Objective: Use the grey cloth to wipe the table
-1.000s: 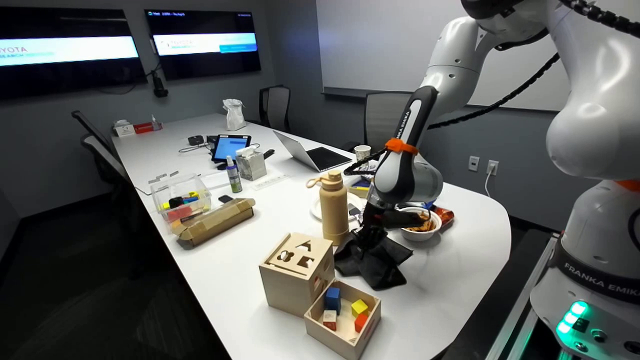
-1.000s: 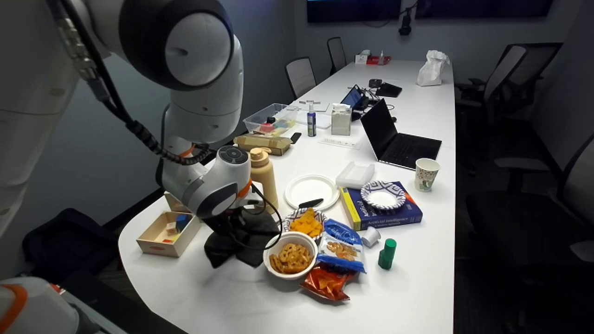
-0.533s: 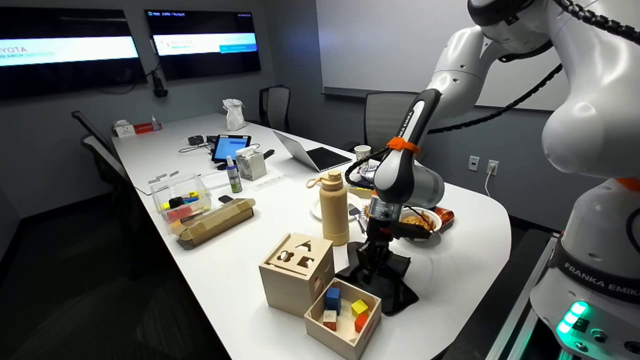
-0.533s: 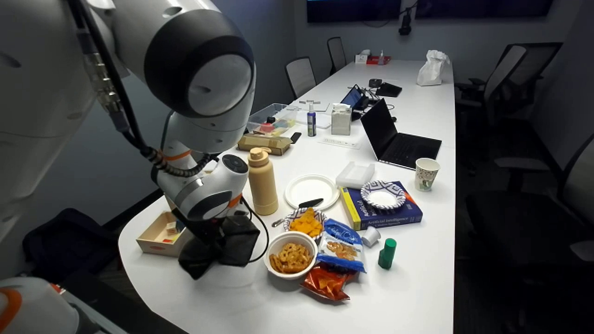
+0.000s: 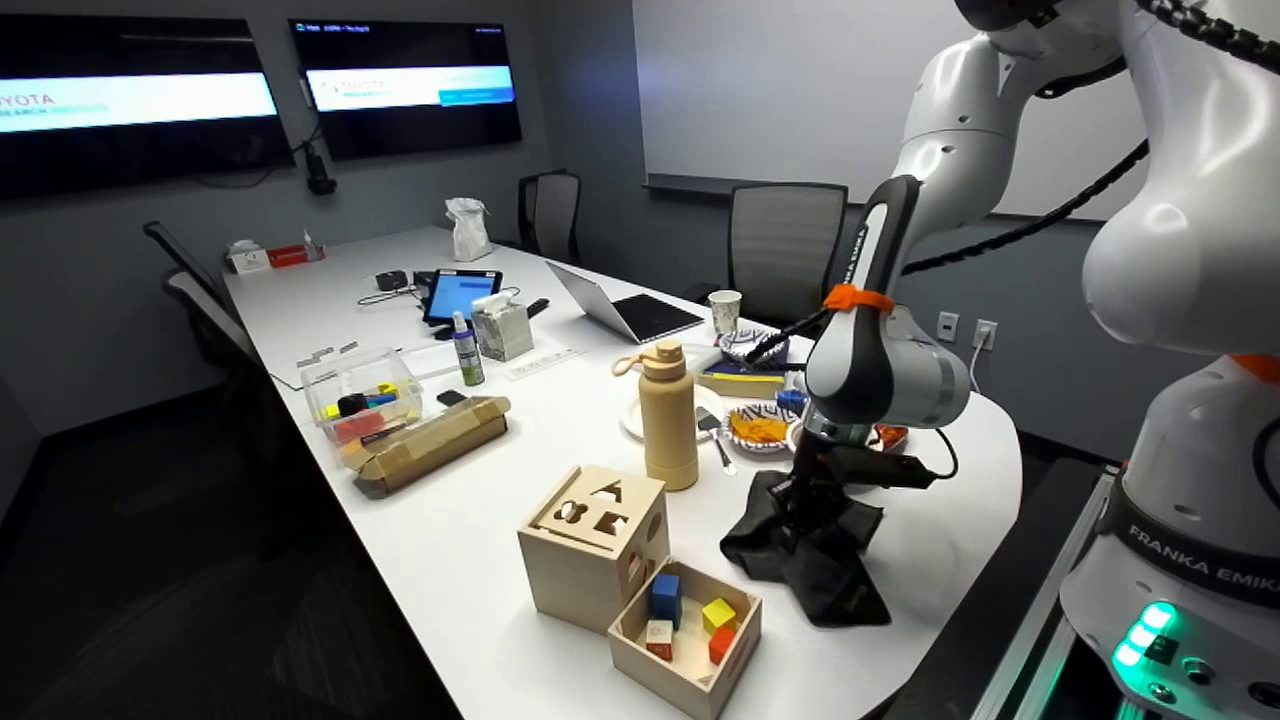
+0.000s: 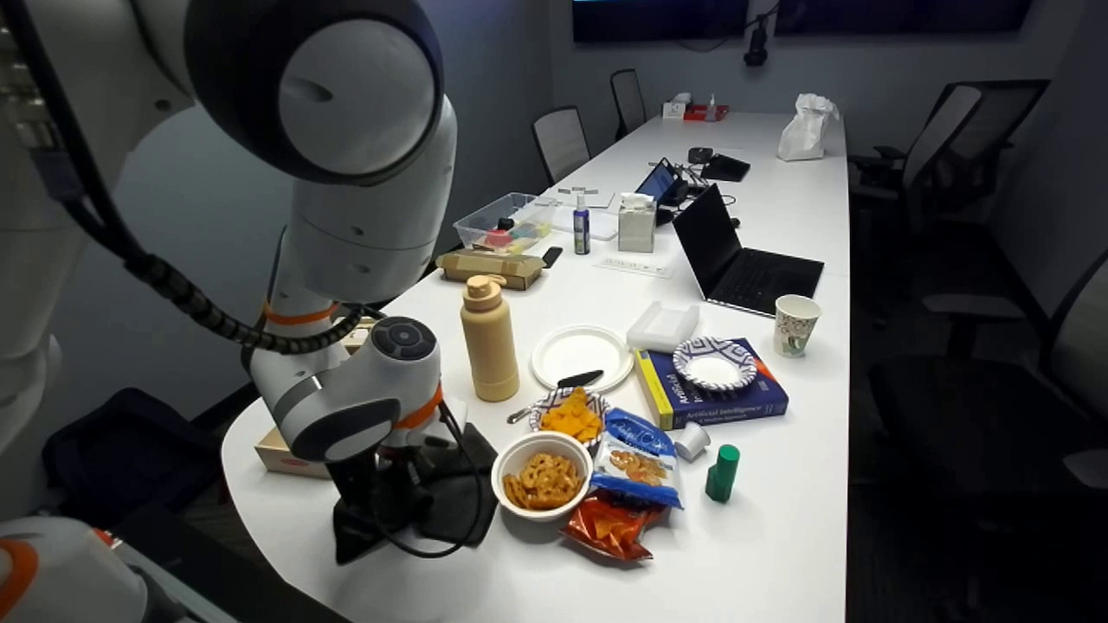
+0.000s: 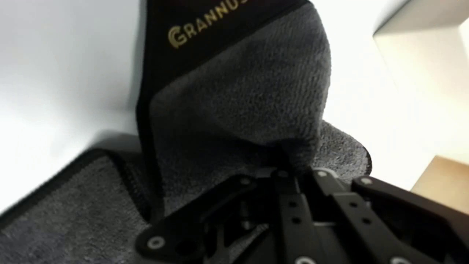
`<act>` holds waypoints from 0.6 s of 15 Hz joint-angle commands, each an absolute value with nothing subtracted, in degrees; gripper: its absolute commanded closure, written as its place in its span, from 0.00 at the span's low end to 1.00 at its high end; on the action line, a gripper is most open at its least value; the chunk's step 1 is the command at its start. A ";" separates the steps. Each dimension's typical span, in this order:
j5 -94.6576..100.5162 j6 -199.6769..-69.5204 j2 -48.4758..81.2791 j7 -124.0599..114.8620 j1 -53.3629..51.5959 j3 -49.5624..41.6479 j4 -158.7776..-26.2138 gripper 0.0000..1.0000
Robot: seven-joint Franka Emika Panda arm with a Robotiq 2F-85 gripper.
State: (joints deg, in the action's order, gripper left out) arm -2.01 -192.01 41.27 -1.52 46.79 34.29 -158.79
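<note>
The grey cloth (image 5: 835, 585) is dark, with a black border, and lies bunched on the white table (image 5: 450, 540). It also shows in an exterior view (image 6: 459, 497), partly behind the arm. In the wrist view the cloth (image 7: 238, 91) fills the middle, with a black corner band lettered "GRANNUS". My gripper (image 7: 298, 161) is shut on a fold of the cloth; its fingertips are hidden in the fabric. In an exterior view the gripper (image 5: 795, 525) points down at the middle of the cloth, low over the table, with corners spread around it.
A wooden shape box (image 5: 590, 550) and an open wooden tray (image 5: 640, 665) with blocks stand beside the cloth. A tan bottle (image 5: 670, 420) stands behind. A pretzel bowl (image 6: 543, 476), chip bowl (image 6: 571, 420), snack bags (image 6: 636, 459) and plate (image 6: 563, 346) are close by.
My gripper has dragged the cloth across the table, first toward the wooden tray, then away from the tray and bottle toward the robot's base. The gripper stays shut on it.
</note>
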 commanded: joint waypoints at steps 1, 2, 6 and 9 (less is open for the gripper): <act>-0.81 -195.36 38.24 -6.70 43.80 30.62 -158.35 0.99; -0.36 -195.36 38.20 -7.31 43.31 29.91 -157.64 0.99; 3.20 -192.10 37.93 -7.55 43.61 31.26 -154.97 0.99; 8.25 -189.47 38.26 -5.92 48.37 36.36 -156.54 0.99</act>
State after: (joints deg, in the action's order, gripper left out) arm 3.81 -192.78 39.69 -5.61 44.45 32.33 -154.88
